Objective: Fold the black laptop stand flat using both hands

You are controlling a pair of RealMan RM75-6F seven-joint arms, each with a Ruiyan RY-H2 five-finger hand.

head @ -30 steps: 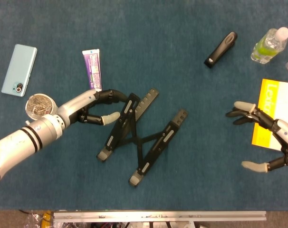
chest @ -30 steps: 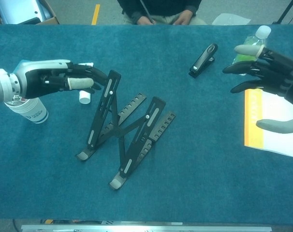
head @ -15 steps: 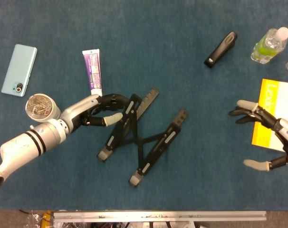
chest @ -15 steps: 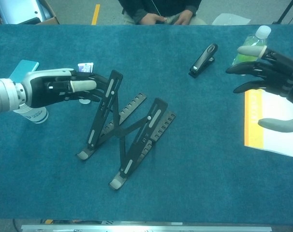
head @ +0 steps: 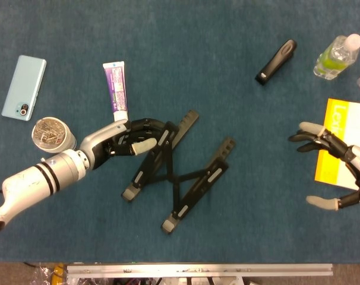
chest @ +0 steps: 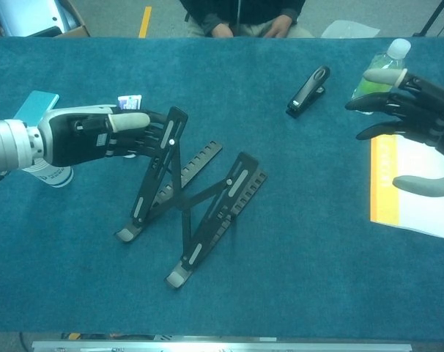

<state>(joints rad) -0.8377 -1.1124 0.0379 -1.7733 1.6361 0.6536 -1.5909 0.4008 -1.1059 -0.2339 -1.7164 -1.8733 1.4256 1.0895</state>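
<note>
Touching raised left arm of stand (chest: 189, 209) at table centre, left hand (head: 128, 142) fingers curling on its top bar, grip not certain. Right hand (chest: 412, 121) hovering open, empty, well apart. Risk: one-sided push tipping or sliding stand.

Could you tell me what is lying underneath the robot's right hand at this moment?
The right hand hovers open over the inner edge of a yellow and white booklet, with blue table cover beneath its fingertips. The strip of booklet directly below the hand is hidden.
</note>
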